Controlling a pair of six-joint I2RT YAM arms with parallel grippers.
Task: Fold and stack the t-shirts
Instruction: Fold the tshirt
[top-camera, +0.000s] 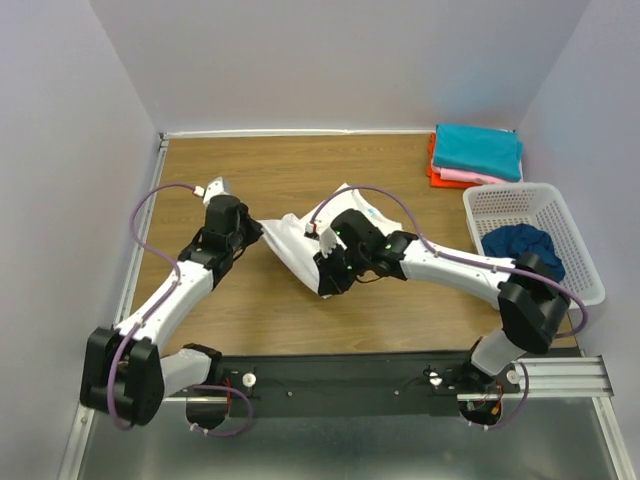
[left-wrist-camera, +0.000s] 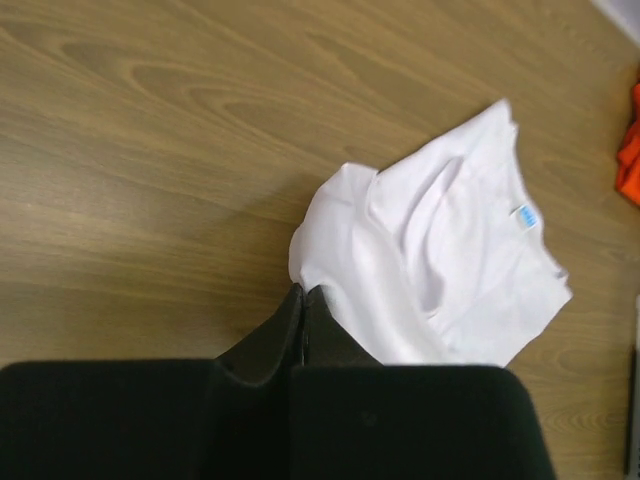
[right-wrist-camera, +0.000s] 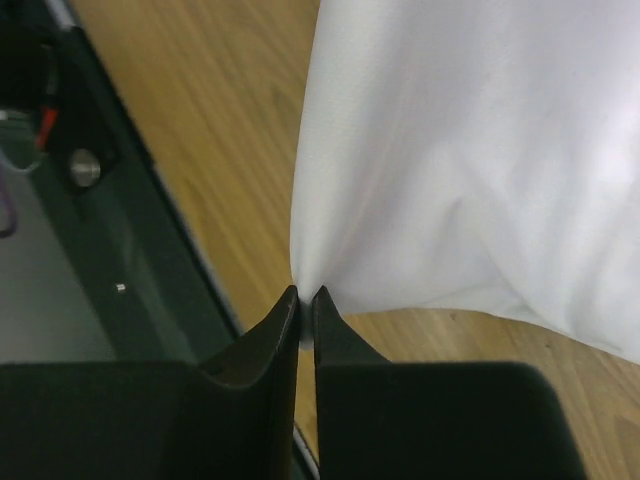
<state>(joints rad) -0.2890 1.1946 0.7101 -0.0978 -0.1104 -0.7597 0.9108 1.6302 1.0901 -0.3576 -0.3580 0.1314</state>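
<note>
Two arms (top-camera: 190, 280) work a wooden table (top-camera: 280, 170), with open wood on their left. At centre a white shirt (left-wrist-camera: 450, 250) lies bunched. A basket (top-camera: 510, 192) holding a blue shirt (top-camera: 522, 250) and a folded stack (top-camera: 478, 155) line the right edge. The left gripper (left-wrist-camera: 303, 292) is clamped on the shirt's edge, and the right gripper (right-wrist-camera: 306, 295) pinches another, lifting cloth.
</note>
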